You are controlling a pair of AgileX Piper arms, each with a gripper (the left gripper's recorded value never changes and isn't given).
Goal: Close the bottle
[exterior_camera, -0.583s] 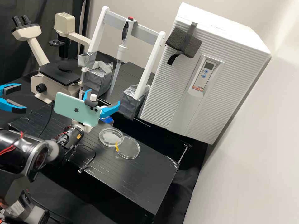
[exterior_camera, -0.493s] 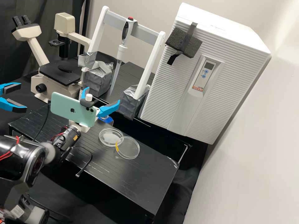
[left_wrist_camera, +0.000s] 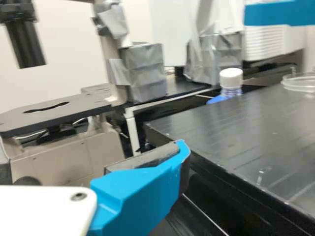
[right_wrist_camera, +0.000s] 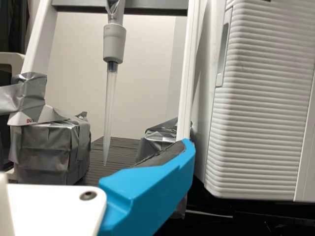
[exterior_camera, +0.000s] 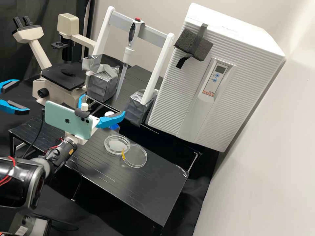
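Note:
A small clear bottle (left_wrist_camera: 230, 90) with a white cap (left_wrist_camera: 231, 77) on its neck stands at the far edge of the raised black platform (exterior_camera: 137, 183). From the high view its cap (exterior_camera: 109, 114) peeks out just behind the lower finger of my right gripper (exterior_camera: 103, 105). That gripper hangs open above the platform's left part, a little in front of the bottle, with nothing between its fingers. My left gripper (exterior_camera: 21, 95) is open at the far left, off the platform, and its blue finger (left_wrist_camera: 147, 189) points toward the bottle from well away.
Two clear petri dishes (exterior_camera: 116, 144) (exterior_camera: 135, 155) lie side by side mid-platform. A microscope (exterior_camera: 49, 75) stands back left. A pipette (exterior_camera: 126, 59) hangs from a white stand on taped blocks (exterior_camera: 101, 80). A large white ribbed machine (exterior_camera: 213, 75) fills the right.
My right gripper has drawn left and back from the bottle, still open, and the bottle's white cap has come into sight. The left gripper has shifted slightly.

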